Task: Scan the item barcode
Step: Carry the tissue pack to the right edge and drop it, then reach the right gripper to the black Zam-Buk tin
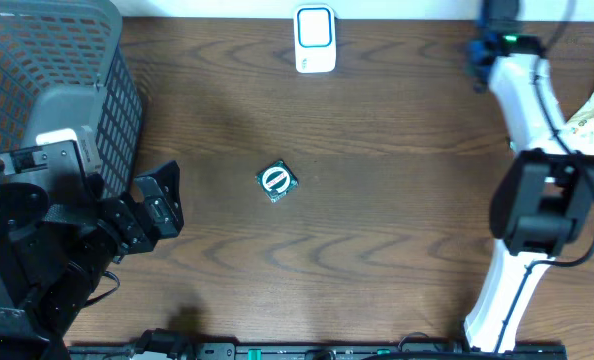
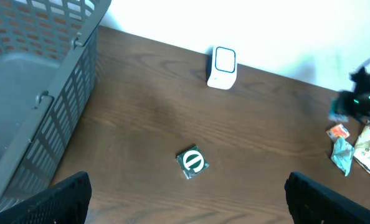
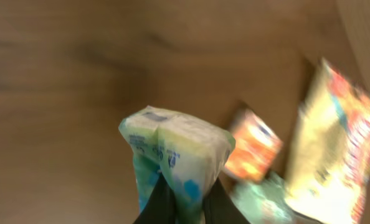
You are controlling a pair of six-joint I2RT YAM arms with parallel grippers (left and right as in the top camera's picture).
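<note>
**One pouch pinched in the right gripper, scanner well off**

Wood table (image 1: 397,130), nothing stacked. The plastic basket (image 1: 117,90) sits just beside the left gripper (image 1: 165,200), on its outboard side. That gripper is spread wide with nothing in it.

The white barcode scanner (image 1: 315,38) stands well apart from both grippers, at the far table edge, about midway between them.

The right gripper (image 3: 185,198) is clamped on the bottom edge of a green-and-white pouch (image 3: 175,152). The pouch stands up out of the fingertips, clear of the table. The overhead view hides this grip under the arm.

Below and to one side of the gripper lie a yellow snack pack (image 3: 334,143) and an orange packet (image 3: 253,149), both near and blurred. A small square green packet (image 1: 277,181) lies ahead of the left gripper, apart from it.

Handling, my read:
- The pouch looks like thin film with soft fill, so it should be light, floppy and slick.
- An edge pinch will let it swing and fold.
- A hold lower on the sealed seam, or on a stiffer flat face, should keep it steadier.
- There's little crush risk.
- No barcode is visible, so I can't tell which face to present.
</note>
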